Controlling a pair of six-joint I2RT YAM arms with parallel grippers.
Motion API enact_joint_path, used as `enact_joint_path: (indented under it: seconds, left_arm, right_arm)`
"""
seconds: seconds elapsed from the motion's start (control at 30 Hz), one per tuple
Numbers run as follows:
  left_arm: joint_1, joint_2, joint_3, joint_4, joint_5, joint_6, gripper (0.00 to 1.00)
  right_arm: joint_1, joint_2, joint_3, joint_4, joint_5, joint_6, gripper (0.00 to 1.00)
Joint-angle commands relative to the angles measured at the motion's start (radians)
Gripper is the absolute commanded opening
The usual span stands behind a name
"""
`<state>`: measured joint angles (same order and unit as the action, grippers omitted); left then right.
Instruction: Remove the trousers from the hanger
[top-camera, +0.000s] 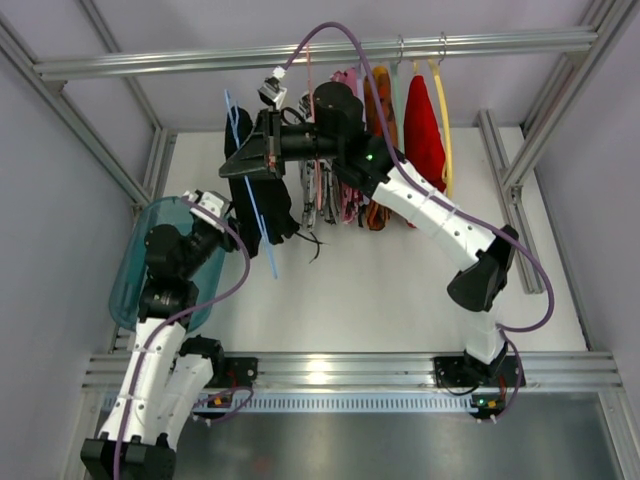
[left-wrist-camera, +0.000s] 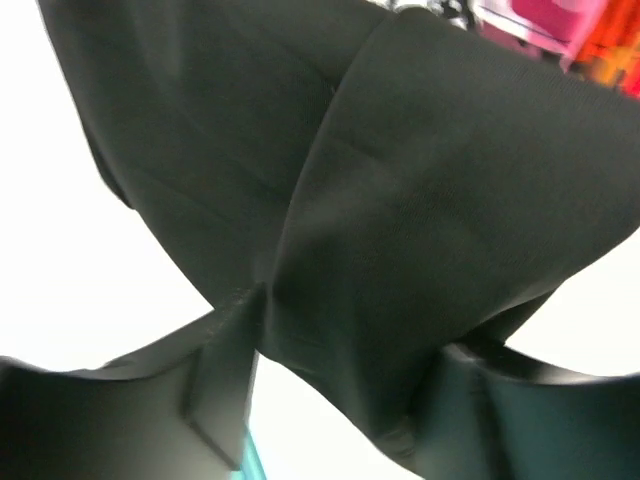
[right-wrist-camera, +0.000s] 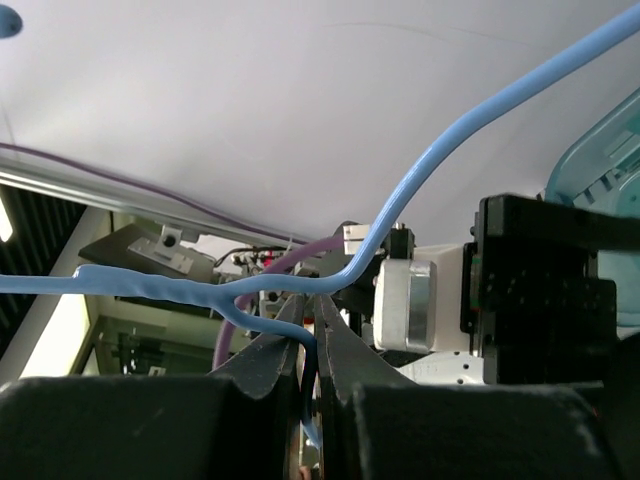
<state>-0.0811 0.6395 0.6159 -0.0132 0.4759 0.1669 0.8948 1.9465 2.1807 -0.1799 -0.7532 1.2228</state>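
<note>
- Trousers (top-camera: 280, 205): soft, light, limp black cloth draped over the hanger (top-camera: 268, 250), hanging above the bench (top-camera: 400, 290); they should slide off easily if pinched at a lower fold.
- Right end effector (right-wrist-camera: 312, 320): clamped tight on the hanger wire.
- Left end effector (left-wrist-camera: 350, 340): part-open, astride the cloth.

This is a robotics lab test cell, not a home or a shop. An aluminium frame (top-camera: 320, 55) of bolted extrusion encloses a plain white table (top-camera: 400, 300) between bare pale walls. 2 white-and-black robot arms, the left arm (top-camera: 150, 380) and the right arm (top-camera: 440, 215), are bolted to a rail (top-camera: 350, 365) at the near edge. Purple cable (top-camera: 340, 32) loops loose in the open. Up by the frame's far bar are trousers (top-camera: 250, 170), a blue hanger (top-camera: 268, 250), a red garment (top-camera: 422, 125) and a yellow hanger (top-camera: 442, 120). A teal bin (top-camera: 125, 270) stands at the left.
</note>
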Motion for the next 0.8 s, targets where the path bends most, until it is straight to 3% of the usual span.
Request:
enact_joint_path:
  seconds: [0.0,0.07,0.1,0.13,0.2,0.47,0.77]
  left_arm:
    - [0.0,-0.003,-0.008,0.137,-0.094,-0.027,0.51]
    - [0.0,-0.021,-0.007,0.137,-0.074,-0.058,0.38]
    - [0.0,-0.029,-0.004,0.137,-0.068,-0.069,0.2]
    - [0.0,-0.037,-0.002,0.137,-0.068,-0.081,0.1]
    - [0.0,-0.058,0.021,0.119,-0.083,-0.116,0.0]
    - [0.0,-0.066,0.186,-0.022,-0.146,-0.245,0.0]
    - [0.001,0.005,0.491,-0.073,-0.191,-0.444,0.0]
  right_arm:
    - [0.016,-0.084,0.071,0.106,0.0,-0.028,0.0]
    - [0.009,-0.092,0.057,0.102,0.002,-0.036,0.0]
    - [0.006,-0.095,0.053,0.1,0.002,-0.037,0.0]
    - [0.003,-0.096,0.042,0.1,0.002,-0.046,0.0]
    - [-0.008,-0.101,0.036,0.091,0.005,-0.052,0.0]
    - [-0.062,-0.121,-0.028,0.062,0.008,-0.112,0.0]
    - [-0.086,-0.138,-0.163,0.004,0.011,-0.212,0.0]
